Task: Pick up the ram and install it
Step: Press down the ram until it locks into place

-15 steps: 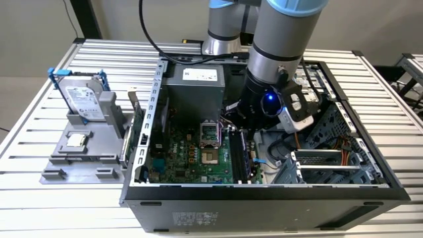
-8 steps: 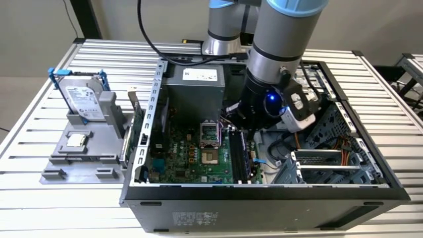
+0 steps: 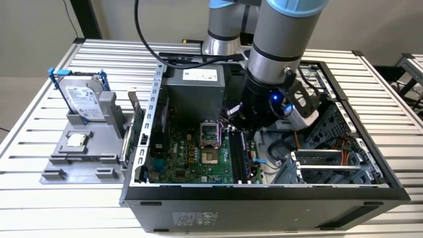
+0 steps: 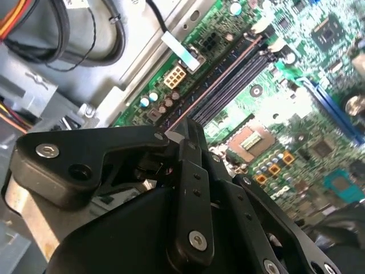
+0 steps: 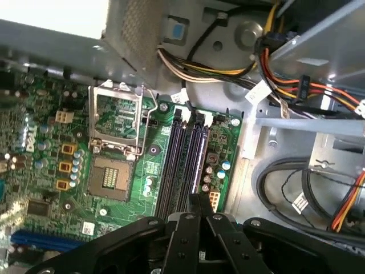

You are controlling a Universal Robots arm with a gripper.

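Tabletop (image 3: 53,208): a slatted metal surface. We see an open computer case on it, and a gray fixture beside the case on the exterior view's left.
Computer case (image 3: 264,198): it lies on its side with the panel off. Inside are a green motherboard (image 3: 191,163), a metal drive cage (image 3: 330,163) and bundled cables (image 5: 285,80).
Arm (image 3: 281,54): it reaches down into the case over the board.
Gray fixture (image 3: 79,163): a silver hard drive (image 3: 86,101) in a blue frame stands upright in it.
Gripper (image 5: 199,198): it hangs just above the memory slots. In both wrist views we see its fingers drawn together, with nothing between them.
Memory slots (image 5: 185,165): long black slots with white end clips run side by side, beside the open processor socket (image 5: 111,177).
Ram: it sits in one of the memory slots.
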